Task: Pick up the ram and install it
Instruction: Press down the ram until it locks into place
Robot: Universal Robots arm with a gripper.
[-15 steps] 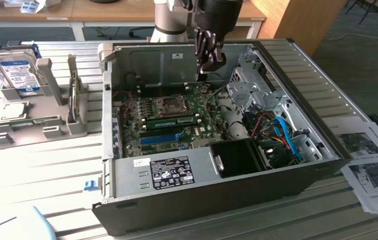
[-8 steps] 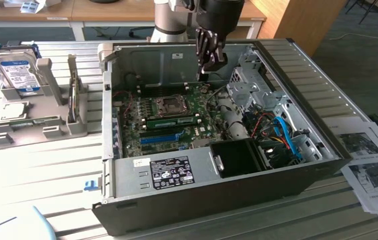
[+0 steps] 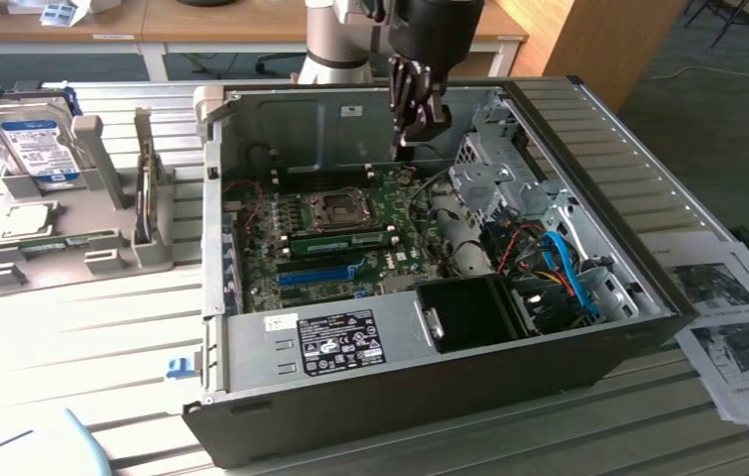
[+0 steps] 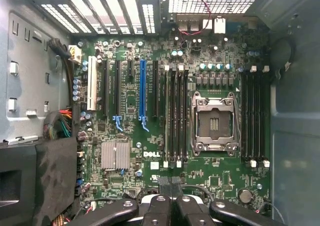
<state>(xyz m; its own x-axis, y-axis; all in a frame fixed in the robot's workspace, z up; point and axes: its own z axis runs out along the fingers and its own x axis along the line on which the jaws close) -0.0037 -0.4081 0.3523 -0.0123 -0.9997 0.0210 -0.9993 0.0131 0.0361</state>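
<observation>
Hovering above the open case [image 3: 480,387], hand [image 3: 409,139] pressed together, ram [image 3: 341,241] standing upright on the motherboard [image 3: 263,266], arm [image 3: 341,40] cut off

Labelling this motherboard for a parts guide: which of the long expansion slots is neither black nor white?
The blue slot. It stands between the black slots, with the white slot further off, and is the one brightly coloured slot in that row.

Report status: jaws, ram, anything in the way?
Gripper above motherboard, jaws shut, empty. Ram upright in slot beside CPU socket. Cables bunched at board's edge, none across ram.
</observation>
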